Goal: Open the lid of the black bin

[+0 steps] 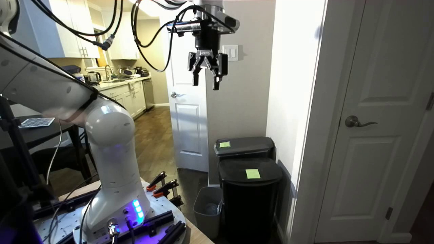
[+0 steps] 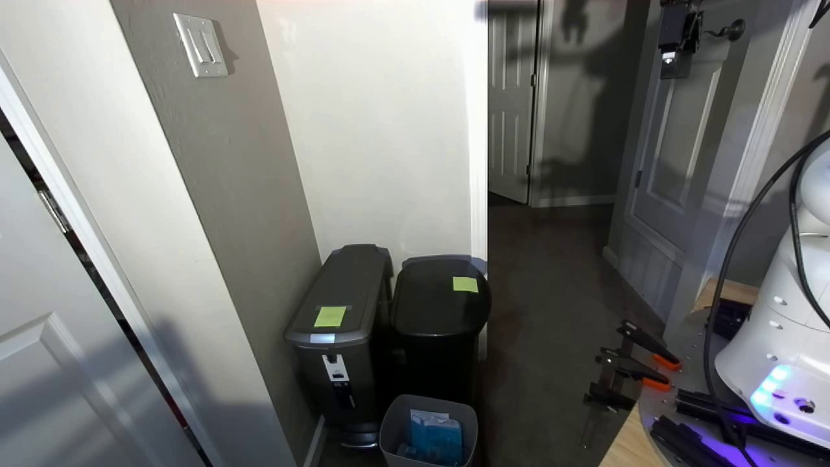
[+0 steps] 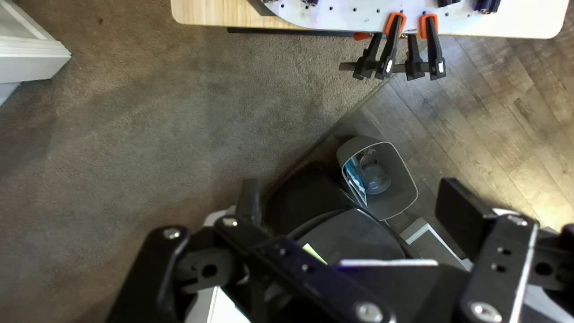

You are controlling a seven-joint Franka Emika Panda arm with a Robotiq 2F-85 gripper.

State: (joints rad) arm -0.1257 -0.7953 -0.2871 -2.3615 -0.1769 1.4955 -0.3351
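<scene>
No wording or number can be read on the bins. Just below the middle of an exterior view, a yellow-green sticker [image 2: 465, 284] lies on the lid [image 2: 434, 305] of the black bin [image 2: 433, 363]. Left of it, the second bin [image 2: 358, 370] bears a matching sticker [image 2: 330, 316] on top, a pale label [image 2: 322, 338] at its upper edge and a white label [image 2: 332, 366] on its front, too small to decipher.

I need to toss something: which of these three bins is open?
The small grey bin, lowest of the three: it stands uncovered, while the rounded black bin and the pale-labelled bin are shut.
</scene>
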